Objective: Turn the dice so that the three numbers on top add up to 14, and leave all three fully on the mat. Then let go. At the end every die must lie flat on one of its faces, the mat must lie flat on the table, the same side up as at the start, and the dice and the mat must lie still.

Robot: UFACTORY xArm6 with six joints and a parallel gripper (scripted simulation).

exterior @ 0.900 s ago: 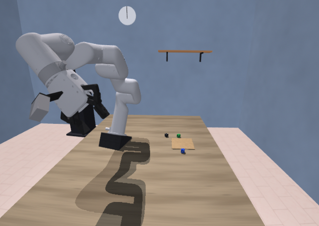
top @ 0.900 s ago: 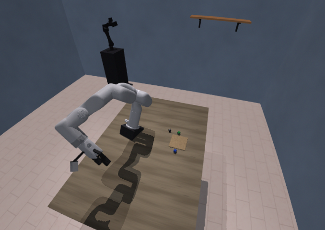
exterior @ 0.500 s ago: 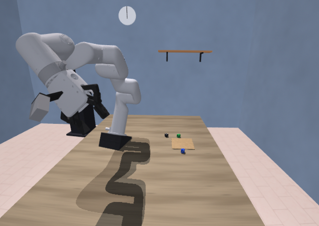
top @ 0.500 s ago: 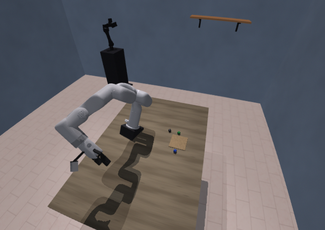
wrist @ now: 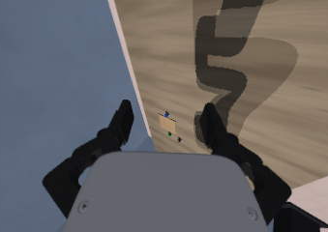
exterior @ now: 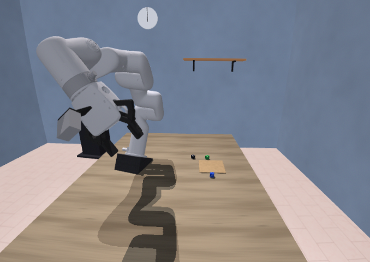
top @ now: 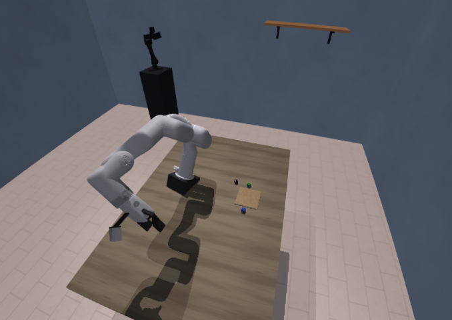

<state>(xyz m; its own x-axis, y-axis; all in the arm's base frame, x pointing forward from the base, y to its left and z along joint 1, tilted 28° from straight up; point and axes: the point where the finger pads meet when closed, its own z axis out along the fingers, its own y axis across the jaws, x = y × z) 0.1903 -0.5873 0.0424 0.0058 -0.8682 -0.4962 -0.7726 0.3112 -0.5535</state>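
The tan square mat (top: 248, 198) (exterior: 212, 166) (wrist: 167, 124) lies flat on the table. A blue die (top: 243, 210) (exterior: 212, 174) (wrist: 166, 114) is on the table just off the mat's front edge. A green die (top: 248, 185) (exterior: 207, 157) (wrist: 169, 134) is on the table just behind the mat. A black die (top: 236, 181) (exterior: 192, 156) (wrist: 179, 139) is behind the mat, left of the green one in the top and exterior views. The pips are too small to read. My gripper (top: 153, 227) (exterior: 127, 144) (wrist: 166, 110) is open and empty, high above the table and far left of the dice.
The arm's black base (top: 182, 183) (exterior: 132, 164) stands on the table (top: 234, 264) (exterior: 222, 222) left of the mat. The arm's shadow falls across the table. A black pedestal (top: 159, 92) stands behind the base, and a wooden shelf (top: 306, 26) (exterior: 214, 59) hangs on the wall.
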